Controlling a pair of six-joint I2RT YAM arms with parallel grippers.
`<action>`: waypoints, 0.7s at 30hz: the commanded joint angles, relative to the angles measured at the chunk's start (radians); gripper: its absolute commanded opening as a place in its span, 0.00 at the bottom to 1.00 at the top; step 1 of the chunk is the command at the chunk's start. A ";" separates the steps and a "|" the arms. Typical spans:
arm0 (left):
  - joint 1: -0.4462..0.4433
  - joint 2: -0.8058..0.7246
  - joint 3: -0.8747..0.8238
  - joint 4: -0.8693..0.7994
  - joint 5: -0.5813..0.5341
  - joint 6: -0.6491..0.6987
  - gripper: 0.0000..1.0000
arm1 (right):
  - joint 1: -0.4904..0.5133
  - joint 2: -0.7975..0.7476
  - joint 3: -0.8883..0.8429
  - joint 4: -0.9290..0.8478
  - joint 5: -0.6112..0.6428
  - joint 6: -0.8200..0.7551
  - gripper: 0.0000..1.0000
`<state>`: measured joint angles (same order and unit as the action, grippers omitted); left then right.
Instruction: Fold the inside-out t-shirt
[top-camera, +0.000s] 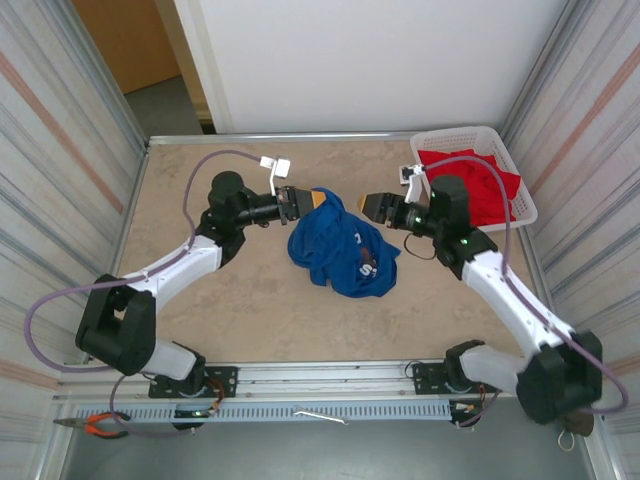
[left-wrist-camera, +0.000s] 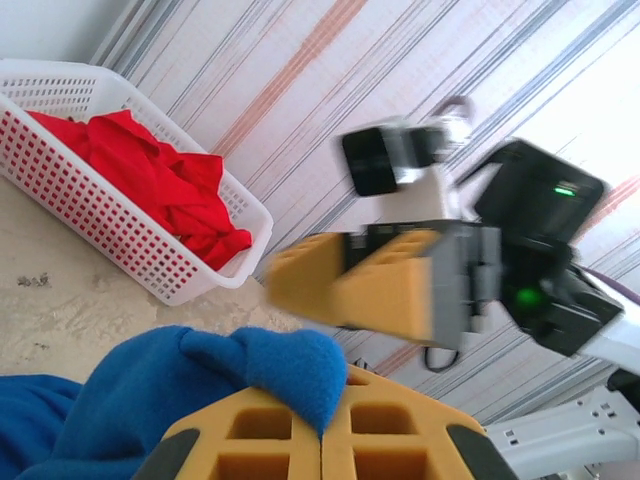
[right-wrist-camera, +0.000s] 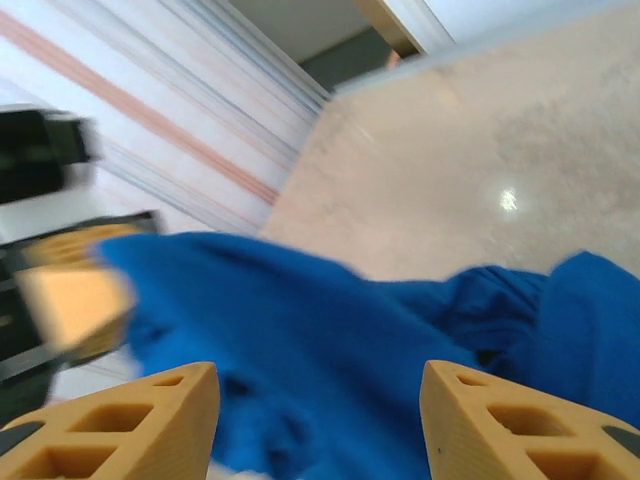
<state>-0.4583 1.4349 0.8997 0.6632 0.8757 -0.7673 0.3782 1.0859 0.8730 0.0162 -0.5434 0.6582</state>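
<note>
The left gripper (top-camera: 297, 203) is clamped on a bunched fold of the inside-out t-shirt (top-camera: 340, 250); in the left wrist view, blue cloth is pinched between its yellow fingers (left-wrist-camera: 400, 445). The rest of the shirt lies crumpled at its 5 o'clock, mid-table (top-camera: 240, 300), with a white print showing. At 3 o'clock from the left gripper, the right gripper (top-camera: 375, 207) faces it with its jaws spread apart, just beside the shirt's raised edge. At the shirt's 2 o'clock, a white basket (top-camera: 523, 190) holds a red garment (top-camera: 480, 185).
</note>
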 joint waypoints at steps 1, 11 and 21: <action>0.012 -0.004 -0.011 0.069 0.032 -0.027 0.00 | 0.061 -0.046 -0.006 -0.076 0.070 0.020 0.53; 0.015 -0.010 0.004 0.028 0.059 -0.017 0.00 | 0.117 0.173 0.173 -0.085 0.060 -0.140 0.71; 0.021 0.011 0.013 0.027 0.086 -0.020 0.00 | 0.100 0.349 0.253 -0.024 -0.068 -0.131 0.16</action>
<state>-0.4500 1.4399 0.8951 0.6773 0.9249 -0.7876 0.4854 1.4075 1.1027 -0.0418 -0.5407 0.5320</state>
